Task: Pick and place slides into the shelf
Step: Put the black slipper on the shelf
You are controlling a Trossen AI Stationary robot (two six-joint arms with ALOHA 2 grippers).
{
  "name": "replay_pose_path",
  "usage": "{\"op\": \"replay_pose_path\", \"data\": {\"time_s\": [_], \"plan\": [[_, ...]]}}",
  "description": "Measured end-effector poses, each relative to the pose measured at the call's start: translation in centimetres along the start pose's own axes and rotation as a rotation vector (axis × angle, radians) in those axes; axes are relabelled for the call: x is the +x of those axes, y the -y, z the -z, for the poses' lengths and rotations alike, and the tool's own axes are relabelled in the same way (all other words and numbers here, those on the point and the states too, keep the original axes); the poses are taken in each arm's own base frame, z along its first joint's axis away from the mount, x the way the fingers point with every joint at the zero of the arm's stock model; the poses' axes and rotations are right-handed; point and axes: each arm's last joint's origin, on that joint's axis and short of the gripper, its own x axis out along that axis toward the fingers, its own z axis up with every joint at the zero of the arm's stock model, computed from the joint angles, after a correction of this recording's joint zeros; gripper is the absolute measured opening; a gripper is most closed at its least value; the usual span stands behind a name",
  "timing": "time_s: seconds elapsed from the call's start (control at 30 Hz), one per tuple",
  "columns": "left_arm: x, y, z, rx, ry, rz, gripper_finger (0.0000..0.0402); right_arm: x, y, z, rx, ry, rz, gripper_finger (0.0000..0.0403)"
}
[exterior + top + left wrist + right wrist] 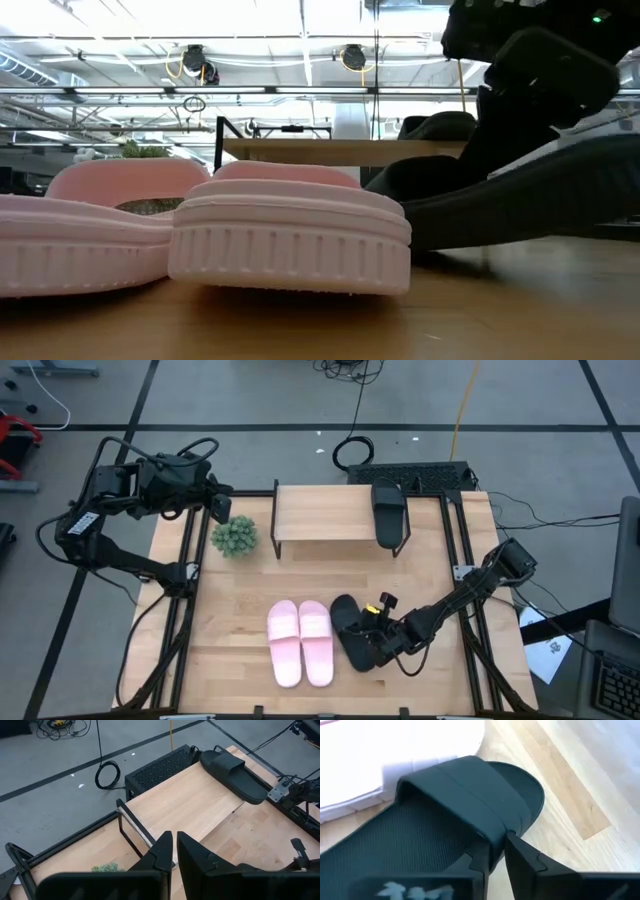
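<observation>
Principal risk: the right gripper (496,851) is pinching only the side edge of the black open-toe rubber slide (352,630) where the wide strap meets the sole; the hold looks narrow and off-centre, so on lifting the slide is likely to swing, twist or slip out; a slide hanging crooked could also catch the front rail or thin black legs of the low shelf with the light wooden plank top (325,510) on the way in.

Second risk: the held slide is tilted, its near end off the table, just beside the pair of light pink slides (300,640), apparently touching the nearer one; a sideways drag instead of a clean lift would be shoving the pink pair out of line.

Third risk: the second black slide (388,512) is already occupying the right end of the shelf top, overhanging the front edge; a careless placement alongside could be knocking it off.

Right arm: reaching low from the table's right edge toward the centre, wrist dropped close to the wooden tabletop (230,650), fingers clamped on the slide's strap edge.

Left arm: waiting folded at the far left corner, above the small green potted plant (234,536); the left gripper (174,851) is sitting closed and empty, fingers nearly together, pointing toward the shelf.
</observation>
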Motion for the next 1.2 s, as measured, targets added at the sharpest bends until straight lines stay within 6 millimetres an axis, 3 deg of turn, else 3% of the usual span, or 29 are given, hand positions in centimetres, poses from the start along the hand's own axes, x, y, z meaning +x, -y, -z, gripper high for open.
{"op": "replay_pose_path", "data": {"time_s": [0.2, 1.2], "plan": [[-0.02, 0.01, 0.01, 0.001, -0.004, 0.006, 0.0026, 0.38, 0.51, -0.40, -0.018, 0.022, 0.044, 0.0006], [-0.01, 0.00, 0.03, 0.001, -0.005, 0.006, 0.0026, 0.64, 0.62, -0.90, 0.044, 0.039, 0.037, 0.0007]]}}
